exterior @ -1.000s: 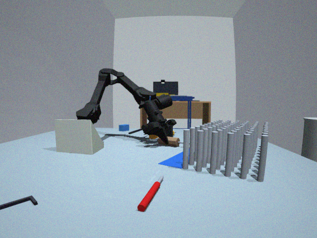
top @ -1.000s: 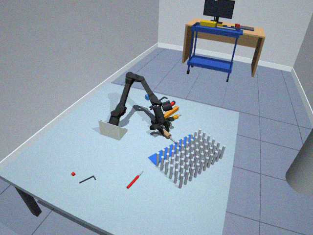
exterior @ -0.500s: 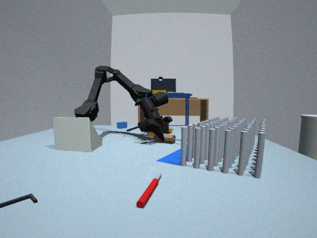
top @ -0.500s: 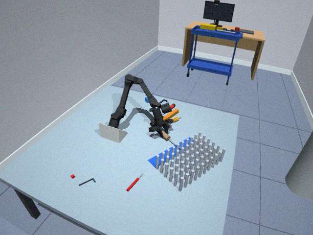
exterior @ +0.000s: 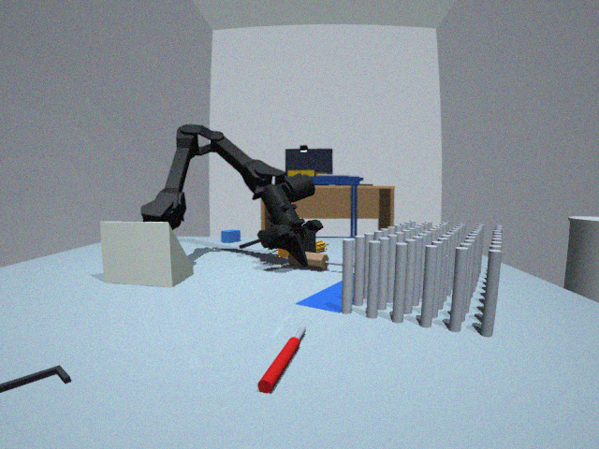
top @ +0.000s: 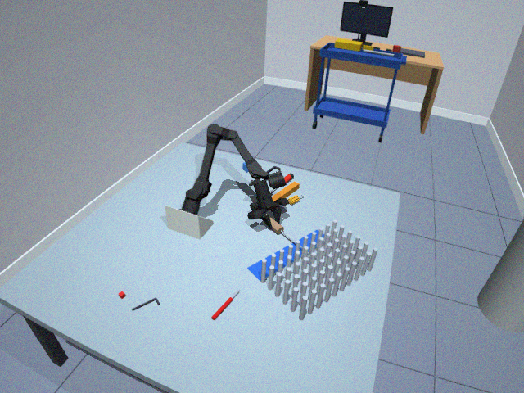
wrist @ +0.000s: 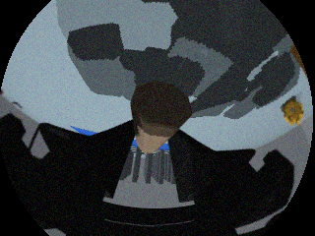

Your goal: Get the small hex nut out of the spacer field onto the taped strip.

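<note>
My gripper (top: 270,221) (exterior: 300,261) is shut on the wooden handle (top: 276,226) (exterior: 317,261) (wrist: 160,105) of a tool, low over the table behind the taped strip. The tool's thin metal shaft (top: 288,237) (exterior: 334,264) points towards the spacer field; its far end is hard to make out near the strip and front spacers. The blue taped strip (top: 256,269) (exterior: 321,297) (wrist: 83,131) lies along the front of the field. The grey metal spacers (top: 302,309) (exterior: 490,295) (wrist: 148,169) stand upright in rows. The hex nut cannot be seen among them.
A red screwdriver (top: 222,309) (exterior: 279,365), a black hex key (top: 144,304) (exterior: 34,378) and a red cube (top: 121,295) lie nearer the camera. An orange bar (top: 287,191) and a yellow-handled tool (top: 293,200) (wrist: 293,112) lie beyond the gripper. A cream block (top: 182,222) (exterior: 135,253) stands by the arm's base.
</note>
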`<state>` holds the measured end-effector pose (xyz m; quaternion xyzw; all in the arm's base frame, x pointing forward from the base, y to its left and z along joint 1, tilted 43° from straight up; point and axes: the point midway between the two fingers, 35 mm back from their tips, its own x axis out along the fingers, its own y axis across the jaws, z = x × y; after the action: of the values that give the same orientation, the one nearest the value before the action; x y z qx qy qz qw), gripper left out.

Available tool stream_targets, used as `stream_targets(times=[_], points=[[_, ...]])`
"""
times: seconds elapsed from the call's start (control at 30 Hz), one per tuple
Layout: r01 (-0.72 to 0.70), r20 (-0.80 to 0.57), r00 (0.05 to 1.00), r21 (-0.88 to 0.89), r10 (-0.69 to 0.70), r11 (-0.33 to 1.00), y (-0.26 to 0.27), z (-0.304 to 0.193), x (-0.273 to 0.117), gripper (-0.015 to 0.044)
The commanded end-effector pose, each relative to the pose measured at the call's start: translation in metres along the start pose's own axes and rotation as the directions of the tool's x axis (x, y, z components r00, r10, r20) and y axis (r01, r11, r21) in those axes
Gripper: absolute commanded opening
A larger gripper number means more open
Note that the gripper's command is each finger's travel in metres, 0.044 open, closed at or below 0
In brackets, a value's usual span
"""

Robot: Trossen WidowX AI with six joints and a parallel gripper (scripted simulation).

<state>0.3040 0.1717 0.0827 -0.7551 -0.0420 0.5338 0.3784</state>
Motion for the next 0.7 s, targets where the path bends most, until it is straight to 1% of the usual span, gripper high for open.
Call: stream_targets(times=[0.0, 0.67], points=[[-0.004, -0.003, 1.0, 0.007, 0.004, 1.0, 0.001, 0.002, -0.002, 0.0], [-0.004, -0.003, 1.0, 0.007, 0.004, 1.0, 0.001, 0.012, -0.009, 0.0]])
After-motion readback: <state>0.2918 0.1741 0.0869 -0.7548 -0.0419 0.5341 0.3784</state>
